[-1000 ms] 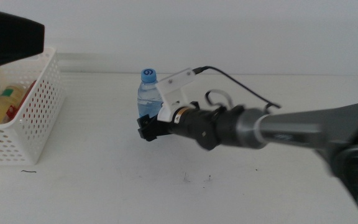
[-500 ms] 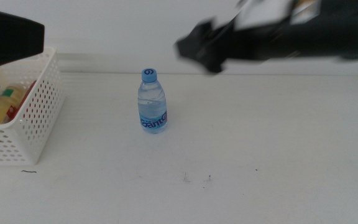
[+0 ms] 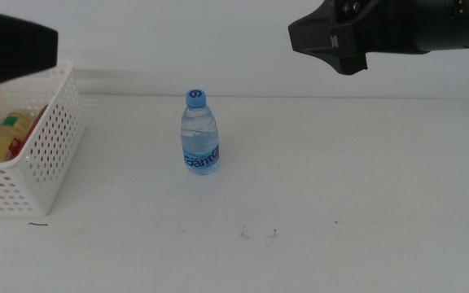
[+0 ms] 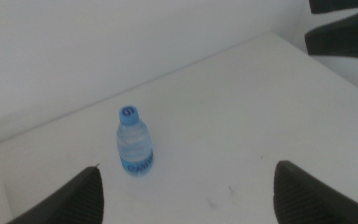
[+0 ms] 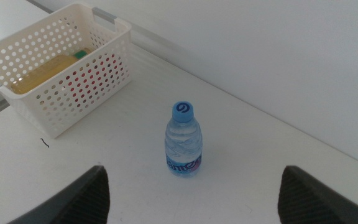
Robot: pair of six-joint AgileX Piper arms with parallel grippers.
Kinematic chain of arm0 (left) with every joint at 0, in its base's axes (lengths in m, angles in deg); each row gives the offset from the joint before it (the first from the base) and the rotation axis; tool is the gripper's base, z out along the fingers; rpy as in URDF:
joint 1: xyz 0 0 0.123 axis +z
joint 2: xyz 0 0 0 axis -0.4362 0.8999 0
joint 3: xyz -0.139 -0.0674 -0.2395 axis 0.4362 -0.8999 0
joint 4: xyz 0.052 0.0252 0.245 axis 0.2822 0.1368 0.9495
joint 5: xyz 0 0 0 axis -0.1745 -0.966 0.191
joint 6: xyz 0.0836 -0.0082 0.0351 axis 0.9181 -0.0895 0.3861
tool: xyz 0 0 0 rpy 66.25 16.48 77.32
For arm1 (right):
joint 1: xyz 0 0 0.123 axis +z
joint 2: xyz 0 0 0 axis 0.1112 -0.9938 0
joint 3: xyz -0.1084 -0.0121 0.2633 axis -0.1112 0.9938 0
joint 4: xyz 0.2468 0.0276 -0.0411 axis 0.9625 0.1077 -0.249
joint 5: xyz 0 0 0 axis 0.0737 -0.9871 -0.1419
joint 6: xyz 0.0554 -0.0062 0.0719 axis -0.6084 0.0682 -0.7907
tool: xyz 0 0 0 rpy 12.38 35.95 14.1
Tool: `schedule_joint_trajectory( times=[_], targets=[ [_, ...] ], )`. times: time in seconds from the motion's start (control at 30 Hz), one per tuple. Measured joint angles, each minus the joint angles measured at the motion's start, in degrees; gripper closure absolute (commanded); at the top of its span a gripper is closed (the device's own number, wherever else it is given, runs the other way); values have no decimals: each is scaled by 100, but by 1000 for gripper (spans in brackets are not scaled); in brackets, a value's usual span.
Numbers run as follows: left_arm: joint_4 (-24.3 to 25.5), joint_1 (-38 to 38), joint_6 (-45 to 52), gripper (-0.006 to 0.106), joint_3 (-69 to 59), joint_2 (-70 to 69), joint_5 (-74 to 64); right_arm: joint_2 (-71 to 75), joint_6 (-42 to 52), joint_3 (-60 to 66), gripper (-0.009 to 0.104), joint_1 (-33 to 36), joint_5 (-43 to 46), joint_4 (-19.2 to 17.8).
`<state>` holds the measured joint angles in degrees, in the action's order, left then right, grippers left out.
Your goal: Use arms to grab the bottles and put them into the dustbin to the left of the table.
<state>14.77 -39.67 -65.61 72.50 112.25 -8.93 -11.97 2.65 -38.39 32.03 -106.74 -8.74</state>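
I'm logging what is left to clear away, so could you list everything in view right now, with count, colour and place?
water bottle: one, clear with blue cap and blue label, upright on the table, apart from the basket.
dustbin: one, white perforated basket, at the table's left end.
tea bottle: one, yellow, lying inside the dustbin.
red item: one, partly seen beside the tea bottle in the dustbin; too hidden to tell what it is.
table: one, white, with a few dark specks.
left tool: one, dark jaws wide apart, high above the dustbin end, holding nothing.
right tool: one, dark jaws wide apart, raised at the right, holding nothing.
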Motion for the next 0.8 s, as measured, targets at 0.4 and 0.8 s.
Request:
schedule_joint_trajectory(
  times=[0.4,0.8],
  targets=[
    [647,-661,-128,7,-1623,0,3082,0,0,0,14,0,-13,0],
    [1882,-1469,-1759,7,-5993,1347,9064,9,0,0,14,-13,-27,31]
  ],
)
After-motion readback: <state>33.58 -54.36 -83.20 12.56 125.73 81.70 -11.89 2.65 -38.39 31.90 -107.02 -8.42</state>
